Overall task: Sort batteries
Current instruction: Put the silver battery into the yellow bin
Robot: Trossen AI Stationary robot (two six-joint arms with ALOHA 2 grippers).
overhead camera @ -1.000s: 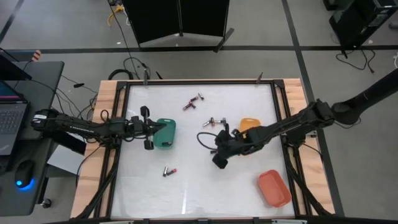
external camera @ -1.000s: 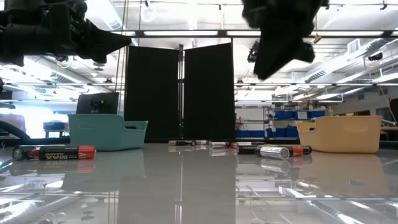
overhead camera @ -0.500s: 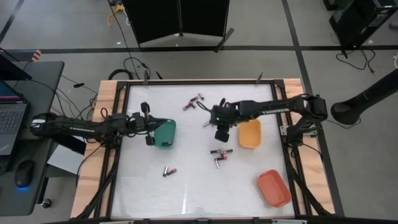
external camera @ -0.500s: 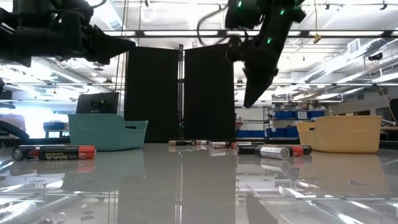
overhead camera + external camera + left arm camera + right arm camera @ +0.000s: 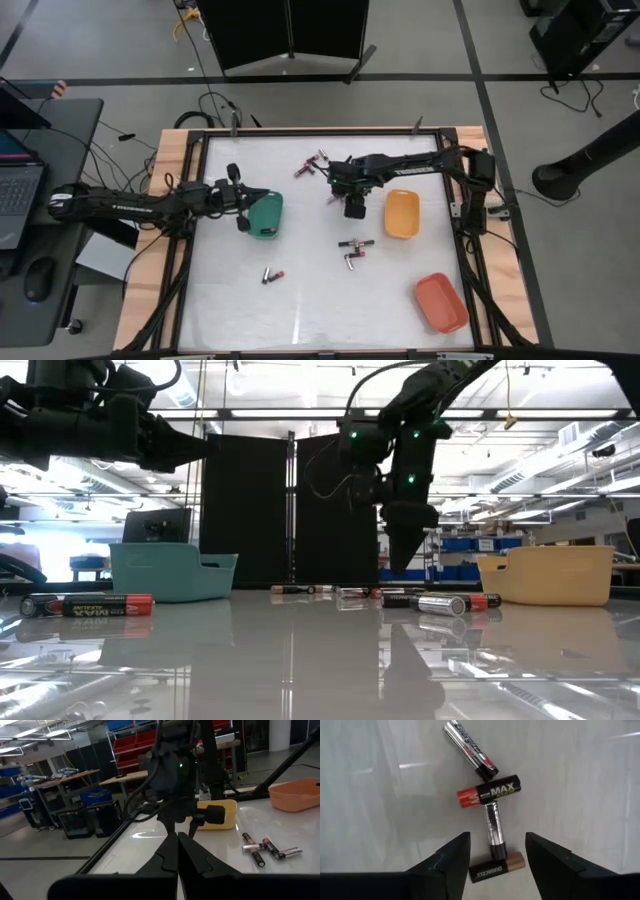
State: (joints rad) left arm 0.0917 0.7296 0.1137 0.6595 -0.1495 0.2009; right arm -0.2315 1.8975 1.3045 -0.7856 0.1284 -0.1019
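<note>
Right wrist view: right claw [image 5: 494, 851] fingers apart, straddling a silver battery [image 5: 493, 830] in a four-cell cluster on the tabletop [image 5: 580, 780]. Its long axis runs straight out between the fingers. Left claw [image 5: 243, 206] closed, over the green tray [image 5: 266, 215], farther off.

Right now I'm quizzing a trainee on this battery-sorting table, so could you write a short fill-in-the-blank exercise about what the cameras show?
1. The right claw hangs over a cluster of ____ batteries.
2. Its fingers stand ____.
3. The left claw waits, shut, beside the ____ tray.
4. Nearest the right claw sits the ____ tray.

Missing words: four; open; green; yellow
</note>
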